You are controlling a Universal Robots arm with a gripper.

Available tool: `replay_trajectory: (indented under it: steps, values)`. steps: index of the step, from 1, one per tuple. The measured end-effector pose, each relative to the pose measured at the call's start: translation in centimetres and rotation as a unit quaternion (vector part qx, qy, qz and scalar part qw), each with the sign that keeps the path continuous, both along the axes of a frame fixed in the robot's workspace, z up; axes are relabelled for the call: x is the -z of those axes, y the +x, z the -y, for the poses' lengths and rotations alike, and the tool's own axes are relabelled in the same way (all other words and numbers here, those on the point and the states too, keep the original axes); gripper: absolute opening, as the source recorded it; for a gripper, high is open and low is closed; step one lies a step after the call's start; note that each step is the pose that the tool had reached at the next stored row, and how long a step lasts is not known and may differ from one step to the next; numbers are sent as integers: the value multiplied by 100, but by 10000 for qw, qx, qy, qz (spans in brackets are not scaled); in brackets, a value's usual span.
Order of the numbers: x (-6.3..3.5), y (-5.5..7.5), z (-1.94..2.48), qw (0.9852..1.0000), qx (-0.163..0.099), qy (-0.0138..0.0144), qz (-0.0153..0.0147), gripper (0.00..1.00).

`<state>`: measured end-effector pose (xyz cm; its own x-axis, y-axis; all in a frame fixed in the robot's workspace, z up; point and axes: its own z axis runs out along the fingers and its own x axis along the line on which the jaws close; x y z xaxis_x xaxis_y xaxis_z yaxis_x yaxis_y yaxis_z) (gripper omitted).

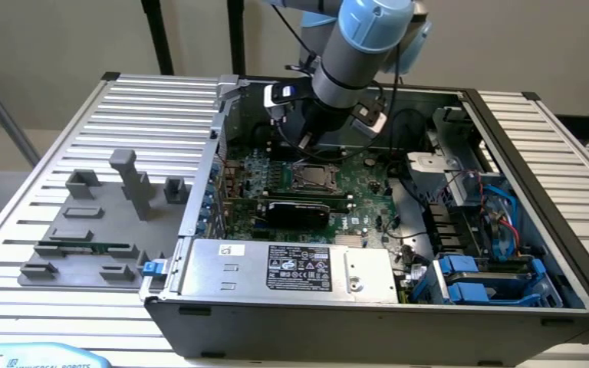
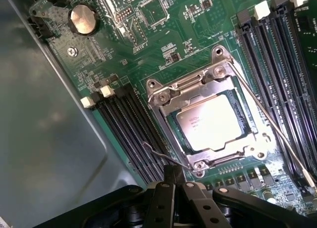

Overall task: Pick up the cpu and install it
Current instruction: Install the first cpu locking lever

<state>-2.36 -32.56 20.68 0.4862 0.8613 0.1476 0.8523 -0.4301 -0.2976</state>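
Wrist view, cpu [image 2: 214, 122] seated in socket, shut tool [image 2: 174, 181] just beside

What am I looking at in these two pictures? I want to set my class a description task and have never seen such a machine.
It is a robot arm working over an opened desktop computer case, which rests on a ribbed metal table.

One picture comes from a camera standing off to the side. The other comes from a camera on the arm's wrist, looking down at the green motherboard.

The end effector, the arm's grasping part, is shut and holds nothing. It hovers just beside the processor socket. The cpu, a flat silvery square, already sits in that socket under its metal frame.

On the table, toward the exterior view's left, stand grey plastic fixture blocks and a green memory stick.
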Motion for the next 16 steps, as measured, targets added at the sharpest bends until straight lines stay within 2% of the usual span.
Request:
replay_trajectory:
  steps: [16]
  values:
    - [62, 127, -32, 10000, 0, -57, 5, 11]
